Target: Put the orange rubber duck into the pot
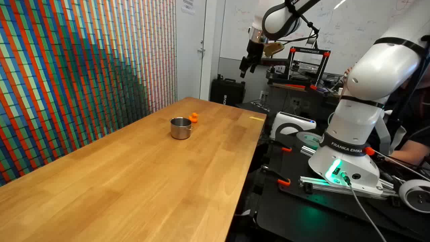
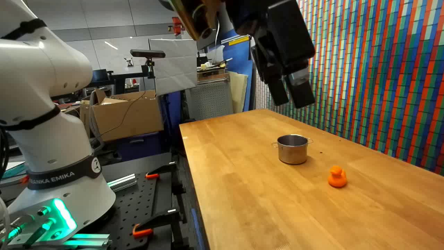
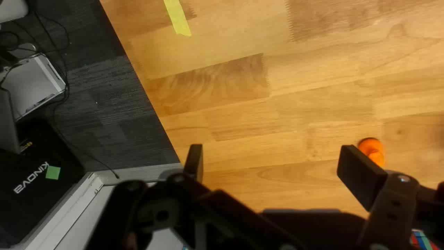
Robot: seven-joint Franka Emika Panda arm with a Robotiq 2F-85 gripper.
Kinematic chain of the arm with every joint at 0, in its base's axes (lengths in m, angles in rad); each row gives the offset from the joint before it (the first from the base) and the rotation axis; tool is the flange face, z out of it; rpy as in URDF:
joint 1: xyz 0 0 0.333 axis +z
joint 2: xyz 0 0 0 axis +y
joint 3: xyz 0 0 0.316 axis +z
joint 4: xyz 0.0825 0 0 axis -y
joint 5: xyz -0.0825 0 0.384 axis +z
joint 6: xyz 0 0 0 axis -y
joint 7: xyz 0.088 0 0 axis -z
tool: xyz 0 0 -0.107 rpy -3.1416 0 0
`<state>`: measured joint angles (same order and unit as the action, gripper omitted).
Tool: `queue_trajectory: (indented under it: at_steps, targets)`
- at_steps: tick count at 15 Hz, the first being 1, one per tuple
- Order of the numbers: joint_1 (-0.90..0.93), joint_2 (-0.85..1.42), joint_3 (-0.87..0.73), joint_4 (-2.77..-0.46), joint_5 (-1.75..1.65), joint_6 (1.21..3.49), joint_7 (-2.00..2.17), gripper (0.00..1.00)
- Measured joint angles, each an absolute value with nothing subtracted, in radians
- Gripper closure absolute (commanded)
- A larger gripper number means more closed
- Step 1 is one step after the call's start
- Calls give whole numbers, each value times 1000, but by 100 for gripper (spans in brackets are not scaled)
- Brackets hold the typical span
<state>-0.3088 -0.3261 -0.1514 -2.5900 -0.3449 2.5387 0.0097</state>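
Observation:
The orange rubber duck point(image 1: 193, 118) point(image 2: 337, 177) sits upright on the wooden table in both exterior views. The pot point(image 1: 180, 129) point(image 2: 293, 153) stands upright near the duck, apart from it; it is shiny metal with small side handles and a dark inside. My gripper point(image 1: 247, 70) point(image 2: 292, 99) hangs high above the table. In the wrist view the gripper point(image 3: 272, 158) is open, with only table surface showing between its fingers. There the duck point(image 3: 370, 147) lies far below, just past the right finger and partly hidden by it. The pot is out of the wrist view.
The wooden table point(image 1: 161, 174) point(image 2: 242, 194) is bordered by a colourful tiled wall point(image 1: 84, 67). Yellow tape point(image 1: 257, 118) point(image 3: 178, 17) is stuck near the table's edge. A black case point(image 1: 227, 90) point(image 3: 38, 184) stands beyond the table end. Orange-tipped clamps point(image 2: 158, 222) sit by the robot base.

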Motion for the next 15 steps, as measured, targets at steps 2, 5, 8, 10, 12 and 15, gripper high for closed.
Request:
queue_trajectory:
  at_steps: [2, 5, 8, 10, 12, 15]
  targets:
    - [-309, -327, -151, -2586, -345, 2539, 10, 0]
    - [-309, -328, -151, -2585, -345, 2539, 10, 0]
    - [-308, -326, -150, -2588, -345, 2539, 10, 0]
    - [-300, -309, -139, -2587, -345, 2540, 12, 0]
    - [-279, -271, -121, -2574, -344, 2542, 18, 0]
    - [-224, -165, -96, -2522, -329, 2546, 27, 0]
